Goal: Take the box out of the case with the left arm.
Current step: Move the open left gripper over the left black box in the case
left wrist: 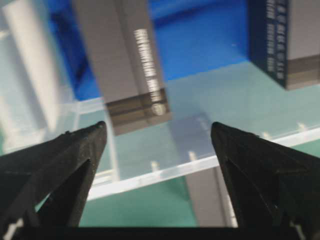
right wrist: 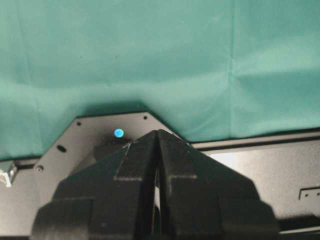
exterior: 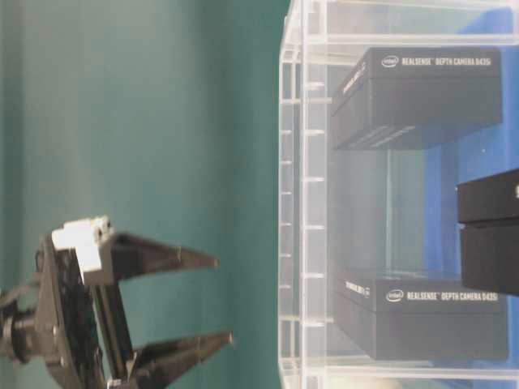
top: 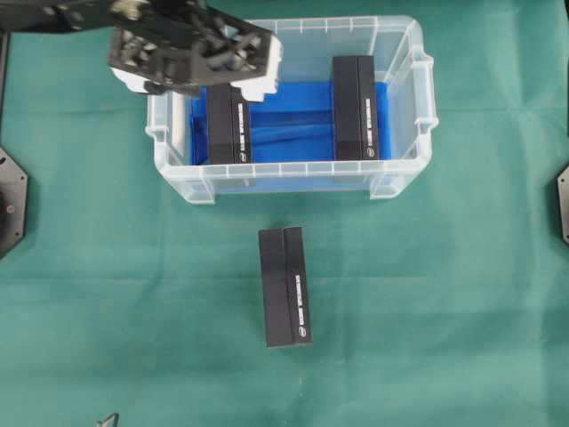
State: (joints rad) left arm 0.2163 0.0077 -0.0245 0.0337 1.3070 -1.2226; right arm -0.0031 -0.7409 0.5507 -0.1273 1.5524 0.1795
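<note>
The clear case [top: 414,98] with a blue bottom stands at the table's far middle. Two black boxes lie in it, one on the left [top: 229,123] and one on the right [top: 356,107]. My left gripper [top: 197,53] hovers above the case's left far corner, over the left box [left wrist: 125,65], with its pointed jaws wide apart and nothing between them. From table level the left gripper [exterior: 220,298] hangs clear above the case rim [exterior: 293,203]. My right gripper [right wrist: 157,132] is shut and empty, away from the case.
A third black box [top: 286,286] lies on the green cloth in front of the case. Black base plates sit at the left [top: 11,200] and right [top: 562,200] table edges.
</note>
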